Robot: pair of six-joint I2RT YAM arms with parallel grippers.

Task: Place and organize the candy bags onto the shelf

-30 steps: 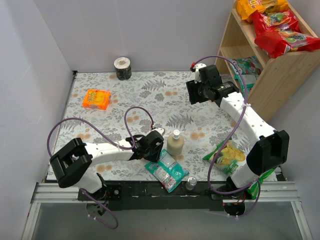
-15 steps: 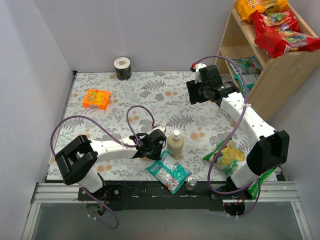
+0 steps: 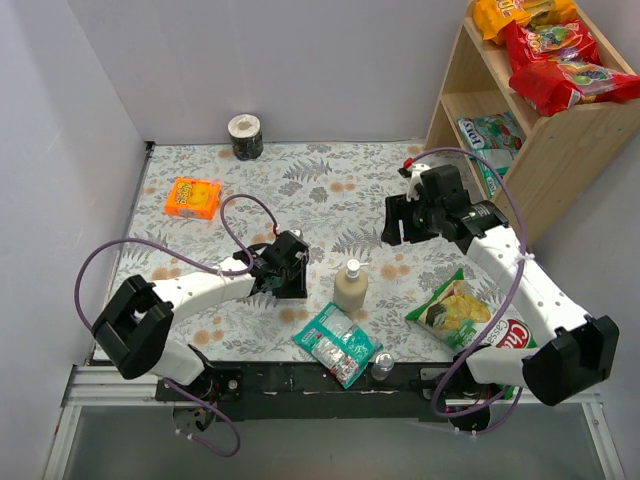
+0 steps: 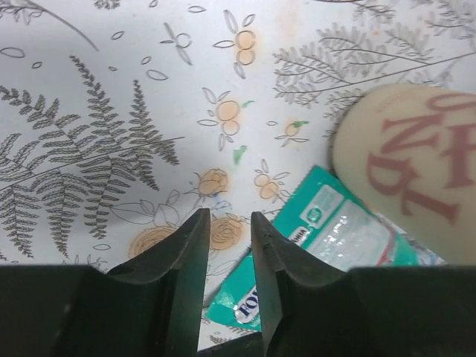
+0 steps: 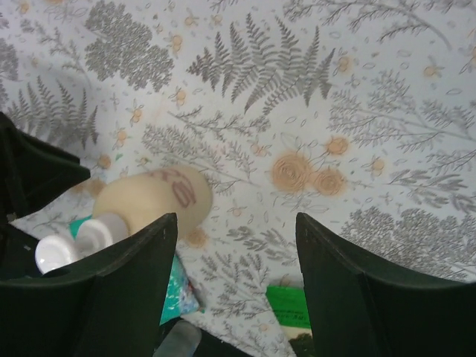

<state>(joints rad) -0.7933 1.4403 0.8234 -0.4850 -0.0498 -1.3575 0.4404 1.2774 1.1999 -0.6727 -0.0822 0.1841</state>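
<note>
One teal-and-white candy bag (image 3: pixel 337 343) lies flat near the table's front edge, also seen in the left wrist view as the candy bag (image 4: pixel 335 232). My left gripper (image 3: pixel 291 279) hovers just left of it; the gripper (image 4: pixel 227 216) has its jaws a narrow gap apart with tablecloth and a corner of the bag showing between them. My right gripper (image 3: pixel 396 222) is wide open and empty over the table's middle right (image 5: pixel 236 220). The wooden shelf (image 3: pixel 560 150) holds an orange-yellow bag (image 3: pixel 508 14) and two red bags (image 3: pixel 553 45) on top, and a teal bag (image 3: pixel 492 134) on the lower board.
A cream pump bottle (image 3: pixel 350 286) stands right behind the teal bag, close to the left gripper. A green chip bag lies at the front right. A small clear bottle (image 3: pixel 383 365) sits at the front edge. An orange packet (image 3: pixel 193 198) and a roll (image 3: pixel 245 136) lie at the back left.
My left gripper closed at the teal bag, then reopened and drew back left without it. My right arm came away from the shelf toward the table's middle, opening slightly wider.
</note>
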